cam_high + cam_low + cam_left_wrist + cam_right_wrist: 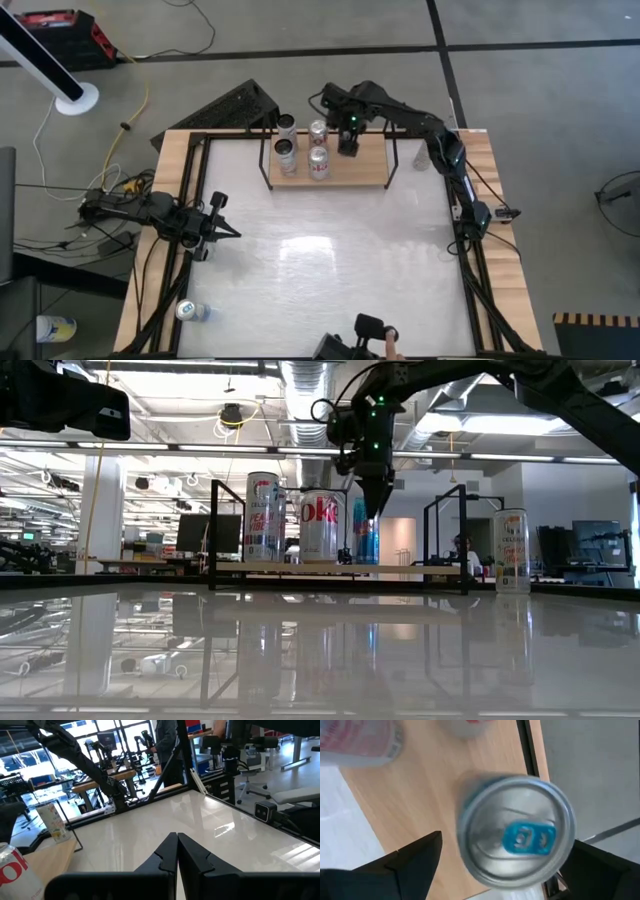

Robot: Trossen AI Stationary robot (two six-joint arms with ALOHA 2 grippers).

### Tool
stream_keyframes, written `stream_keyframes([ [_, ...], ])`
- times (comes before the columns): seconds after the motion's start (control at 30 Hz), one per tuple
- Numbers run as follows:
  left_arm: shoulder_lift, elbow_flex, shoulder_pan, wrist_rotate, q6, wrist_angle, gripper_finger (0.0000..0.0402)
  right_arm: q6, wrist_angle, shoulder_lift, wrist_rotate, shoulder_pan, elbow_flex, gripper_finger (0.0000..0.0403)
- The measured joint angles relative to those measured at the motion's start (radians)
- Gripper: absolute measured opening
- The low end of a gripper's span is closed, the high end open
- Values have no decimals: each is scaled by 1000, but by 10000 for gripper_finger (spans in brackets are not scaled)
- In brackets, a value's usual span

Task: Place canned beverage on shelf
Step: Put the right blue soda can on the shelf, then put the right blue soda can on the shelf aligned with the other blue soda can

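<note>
The shelf (365,170), a light-wood board in a black wire frame, stands at the table's far side. Several cans stand upright on it, among them a red-and-white one (320,525). A silver can with a blue tab (517,830) stands upright on the board (430,785), just under my right gripper (348,140). That gripper points steeply down and is open, one finger (410,865) on either side of the can top and apart from it. In the low view the can (365,540) shows below the fingers. My left gripper (225,232) waits shut at the table's left.
A tall pale can (422,155) stands on the table just right of the shelf. Another can (188,311) stands at the near left edge. A dark device (365,328) and a person's hand (388,342) show at the near edge. The white tabletop (330,250) spreads between.
</note>
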Motion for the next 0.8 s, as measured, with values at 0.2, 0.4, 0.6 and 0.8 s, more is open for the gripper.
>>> stream_keyframes([
  [0.2, 0, 0, 0, 0, -1, 0, 0, 19, -40, -1, 57, 1, 1, 389],
  [0.4, 0, 0, 0, 0, -1, 0, 0, 65, -133, -2, 97, 1, 39, 388],
  [0.6, 0, 0, 0, 0, -1, 0, 0, 113, -153, -23, 90, 30, 88, 388],
  [0.8, 0, 0, 0, -3, -23, 2, 0, 172, -154, -119, 66, 111, 88, 388],
])
